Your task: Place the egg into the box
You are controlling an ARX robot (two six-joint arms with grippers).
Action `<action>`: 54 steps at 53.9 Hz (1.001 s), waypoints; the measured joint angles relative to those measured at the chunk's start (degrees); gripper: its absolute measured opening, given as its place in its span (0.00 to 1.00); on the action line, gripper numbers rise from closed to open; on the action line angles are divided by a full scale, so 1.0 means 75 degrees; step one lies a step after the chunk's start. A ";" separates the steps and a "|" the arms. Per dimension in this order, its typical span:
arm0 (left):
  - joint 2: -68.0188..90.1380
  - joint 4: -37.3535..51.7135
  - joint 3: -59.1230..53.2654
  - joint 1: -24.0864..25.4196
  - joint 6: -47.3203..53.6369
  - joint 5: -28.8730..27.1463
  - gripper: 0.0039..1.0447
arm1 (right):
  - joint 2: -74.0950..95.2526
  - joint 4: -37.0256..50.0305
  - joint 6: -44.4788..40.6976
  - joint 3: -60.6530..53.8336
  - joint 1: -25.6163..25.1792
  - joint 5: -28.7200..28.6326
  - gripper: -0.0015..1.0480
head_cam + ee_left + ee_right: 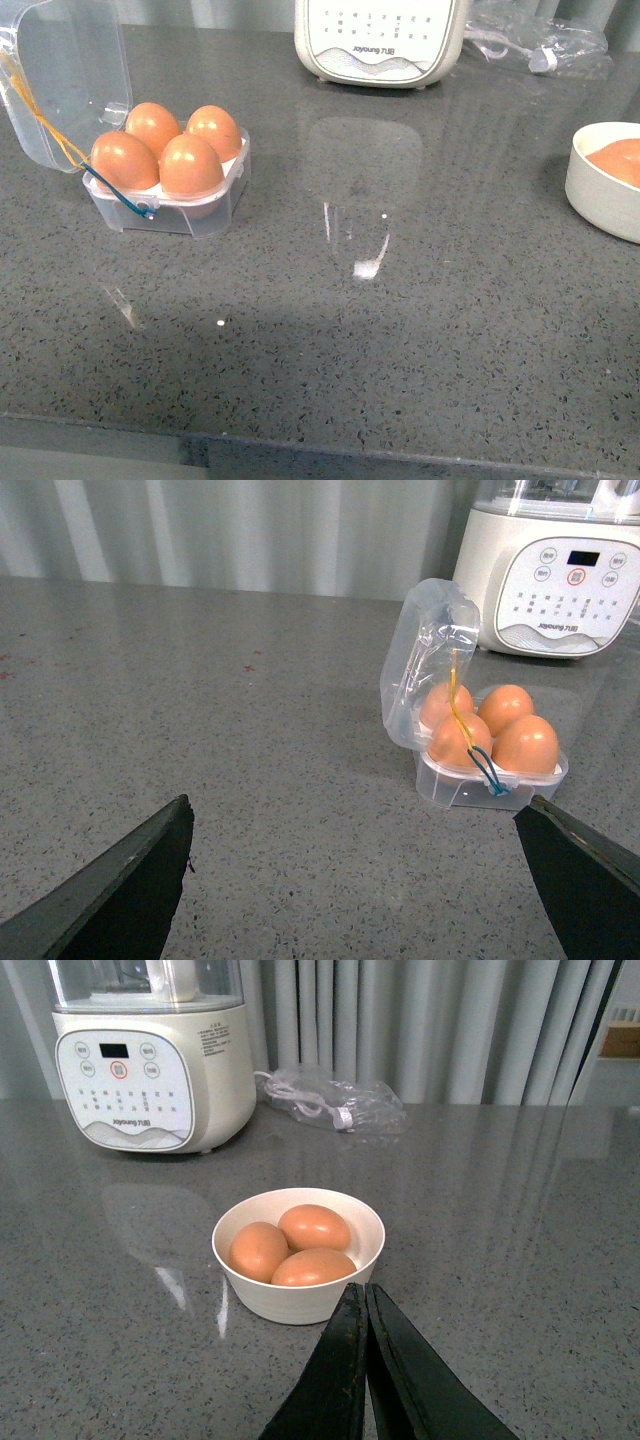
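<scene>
1. While the box (165,212) sits on the left part of the grey counter (330,340), we see its clear lid (70,70) standing open, tipped back toward the far left.
2. Four eggs (190,165) fill all four cells of the box. They look alike, so we cannot tell which one is the task's egg.
3. We note a yellow cord (40,120) across the lid and a blue cord (120,195) at the box's front corner.
4. Left gripper (350,890): jaws spread wide, nothing between them, over bare counter, well apart from the box.
5. Right gripper (363,1360): fingers pressed together, gripping nothing, tips just by the white bowl (300,1305). We cannot tell whether they touch it.
6. The bowl holds three eggs (314,1228) and sits at the counter's right side, well apart from the box.
7. We see a cream appliance (380,40) at the back of the counter, with a clear plastic bag (540,45) beside it on the right.
</scene>
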 joint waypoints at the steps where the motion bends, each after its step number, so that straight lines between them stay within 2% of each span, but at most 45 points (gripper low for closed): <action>1: 0.0000 0.0000 0.0000 0.0000 0.0000 0.0000 0.94 | -0.0055 -0.0052 0.0000 0.0000 0.0000 0.0000 0.03; 21: -0.0003 0.0000 0.0000 0.0000 0.0000 0.0000 0.94 | -0.0991 -0.0979 0.0000 0.0003 0.0000 0.0000 0.03; 28: 0.0000 0.0000 0.0000 -0.0003 0.0000 -0.0003 0.94 | -0.2046 -0.2273 0.0000 0.0003 -0.0003 -0.0006 0.03; 39: 0.0000 0.0000 0.0000 0.0000 0.0000 0.0000 0.94 | -0.2291 -0.2331 -0.0003 0.0003 -0.0003 -0.0006 0.03; 43: -0.0006 0.0000 0.0000 -0.0003 0.0000 0.0000 0.94 | -0.2294 -0.2331 -0.0006 0.0003 -0.0003 -0.0006 0.13; 54: -0.0006 0.0000 0.0000 0.0000 0.0000 0.0000 0.94 | -0.2294 -0.2331 -0.0006 0.0003 0.0000 -0.0003 0.57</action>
